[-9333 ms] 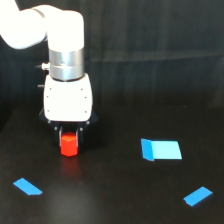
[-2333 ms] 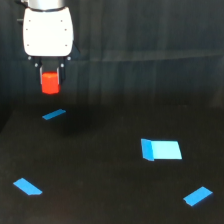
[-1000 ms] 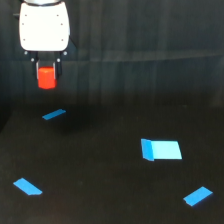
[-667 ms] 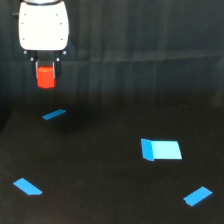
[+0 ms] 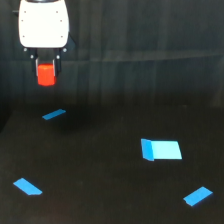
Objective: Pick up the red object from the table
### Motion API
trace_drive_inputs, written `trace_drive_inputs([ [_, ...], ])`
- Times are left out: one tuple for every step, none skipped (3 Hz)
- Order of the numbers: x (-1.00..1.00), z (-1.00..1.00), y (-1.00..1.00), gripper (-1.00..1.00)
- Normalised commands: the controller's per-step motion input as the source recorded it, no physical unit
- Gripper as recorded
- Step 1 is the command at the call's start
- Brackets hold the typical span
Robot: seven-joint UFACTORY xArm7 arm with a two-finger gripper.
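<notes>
Four flat blue pieces: small strip upper left; strip lower left; folded rectangle centre-right; strip lower right. All well apart.

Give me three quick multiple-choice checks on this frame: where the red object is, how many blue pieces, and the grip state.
1. Where is the red object?
A. lying on the table
B. up in the gripper, off the table
C. on a blue piece

2. How many flat blue pieces show?
A. two
B. four
C. six

3. The jaws are:
A. shut on the red object
B. open and empty
C. out of view

Key: B, it hangs under the white gripper body; B, four lie scattered; A, the block sits between them.
</notes>
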Motion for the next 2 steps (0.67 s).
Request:
trace_drive_inputs([
  [-0.02, 0.09, 0.0, -0.84],
  [0.04, 0.16, -0.04, -0.82],
])
